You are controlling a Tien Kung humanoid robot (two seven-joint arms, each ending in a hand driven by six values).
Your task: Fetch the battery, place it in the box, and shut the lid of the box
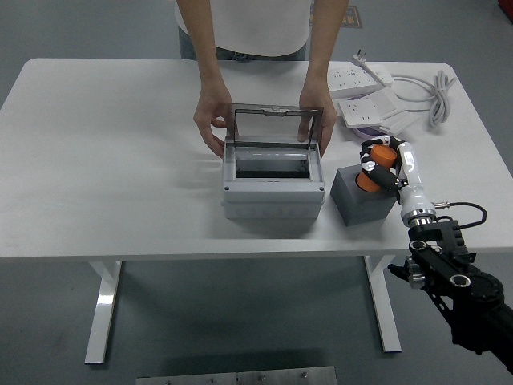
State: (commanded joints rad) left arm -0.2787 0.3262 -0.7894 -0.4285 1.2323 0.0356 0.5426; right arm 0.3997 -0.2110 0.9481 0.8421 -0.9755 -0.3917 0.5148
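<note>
A grey box [272, 186] stands mid-table with its clear lid [273, 125] raised upright. A person at the far side holds the lid's two sides, one hand [212, 122] at the left and one hand [317, 122] at the right. My right hand [383, 165] is shut on an orange battery [377, 166], just above a dark grey block [364, 196] to the right of the box. My left arm is out of view.
White power strips [353, 78], a white cable [437, 92] and flat white packs [373, 111] lie at the back right. The table's near edge [240, 255] runs in front of the box.
</note>
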